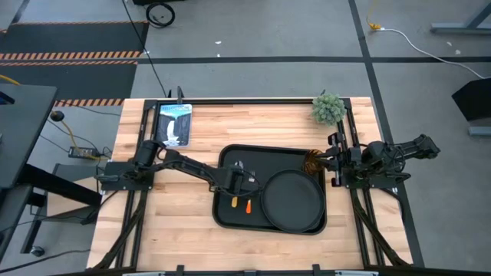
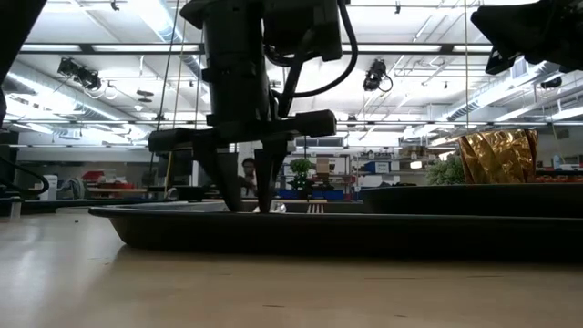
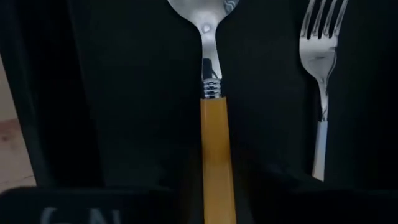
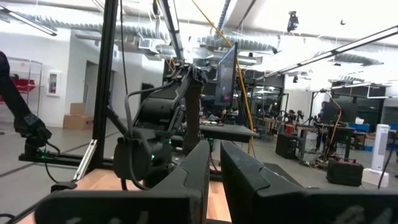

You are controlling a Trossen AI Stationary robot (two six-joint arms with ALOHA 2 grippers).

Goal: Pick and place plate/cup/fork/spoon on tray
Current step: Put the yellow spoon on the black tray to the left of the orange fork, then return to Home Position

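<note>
We see the left gripper low at the tray's nine o'clock, fingers apparently straddling the spoon; lifting crookedly could nudge the fork.

You're working in a robotics lab or workshop hall: a wooden bench stands on a grey concrete floor with striped hazard mats. Behind it you see exposed ceiling ducts, strip lights, monitors and cluttered workstations.
</note>
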